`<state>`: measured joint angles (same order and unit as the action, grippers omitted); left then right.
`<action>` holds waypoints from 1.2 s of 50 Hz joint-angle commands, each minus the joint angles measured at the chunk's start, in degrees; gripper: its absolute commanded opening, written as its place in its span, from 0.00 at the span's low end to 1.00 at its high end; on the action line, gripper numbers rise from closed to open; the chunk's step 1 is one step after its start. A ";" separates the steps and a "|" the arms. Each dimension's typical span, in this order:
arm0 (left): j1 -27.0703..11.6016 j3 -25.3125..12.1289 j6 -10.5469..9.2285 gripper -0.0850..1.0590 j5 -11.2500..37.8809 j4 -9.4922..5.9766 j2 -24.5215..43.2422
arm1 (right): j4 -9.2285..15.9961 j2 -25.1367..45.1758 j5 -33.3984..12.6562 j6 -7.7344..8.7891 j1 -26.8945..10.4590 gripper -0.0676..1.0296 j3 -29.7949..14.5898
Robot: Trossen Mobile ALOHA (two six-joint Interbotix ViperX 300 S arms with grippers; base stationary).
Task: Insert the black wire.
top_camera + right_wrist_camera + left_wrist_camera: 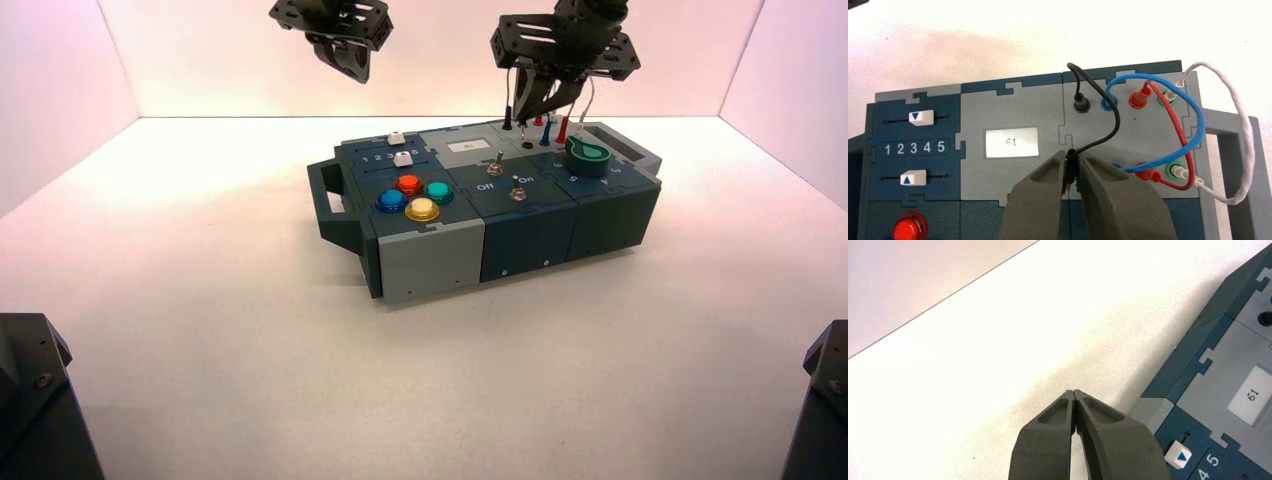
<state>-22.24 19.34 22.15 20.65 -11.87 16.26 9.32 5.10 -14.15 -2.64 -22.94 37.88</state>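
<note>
In the right wrist view, nearest the camera, the right gripper is clamped on the free plug of the black wire, with the fingers pinching the slim plug body so that it runs roughly along the line they point. The plug tip itself is hidden between the pads, and so is the empty socket of the near row that it is presumably meant for, just beside the blue wire where it plugs in.

From the grip the black lead arcs up and back to its other end, already seated in the black socket of the far row, next to the blue, red and green ones. The red wire and white wire loop close by.

To do the step well, the plug should stay square to the panel, be lined up over the hole before any push, then be pressed straight down. A tilted push would likely jam the pin or drag the neighbouring leads.

Farther off, in the high view, the left gripper hangs above the counter behind the box, its fingers together and holding nothing.
</note>
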 commanded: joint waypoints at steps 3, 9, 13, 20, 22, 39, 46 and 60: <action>0.35 -0.70 -0.09 0.05 -0.62 -0.09 -2.72 | -0.44 -1.67 0.97 -0.09 -0.18 0.04 -0.44; 0.35 -0.62 -0.09 0.05 -0.70 0.00 -2.72 | -0.53 -1.85 1.05 -0.18 -0.18 0.04 -0.35; 0.35 -0.62 -0.09 0.05 -0.88 0.00 -2.72 | -0.62 -2.11 1.05 -0.18 -0.18 0.04 -0.35; 0.35 -0.62 -0.09 0.05 -0.88 -0.09 -2.72 | -0.79 -2.20 1.05 -0.18 -0.18 0.04 -0.35; 0.35 -0.62 -0.09 0.05 -0.88 -0.09 -2.72 | -0.97 -2.29 1.05 -0.09 -0.18 0.04 -0.35; 0.35 -0.62 -0.09 0.05 -0.88 -0.09 -2.90 | -1.32 -3.08 1.67 -0.18 -0.18 0.04 0.53; 0.35 -0.62 -0.09 0.05 -0.88 -0.09 -3.08 | -1.58 -3.69 2.02 -0.09 -0.18 0.04 0.97; 0.35 -0.53 -0.09 0.05 -0.88 -0.09 -3.34 | -2.02 -3.96 4.04 -0.18 -0.18 0.04 2.37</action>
<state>-22.24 19.34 22.15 20.30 -11.78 15.73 7.38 3.08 -11.34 -2.72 -22.94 40.61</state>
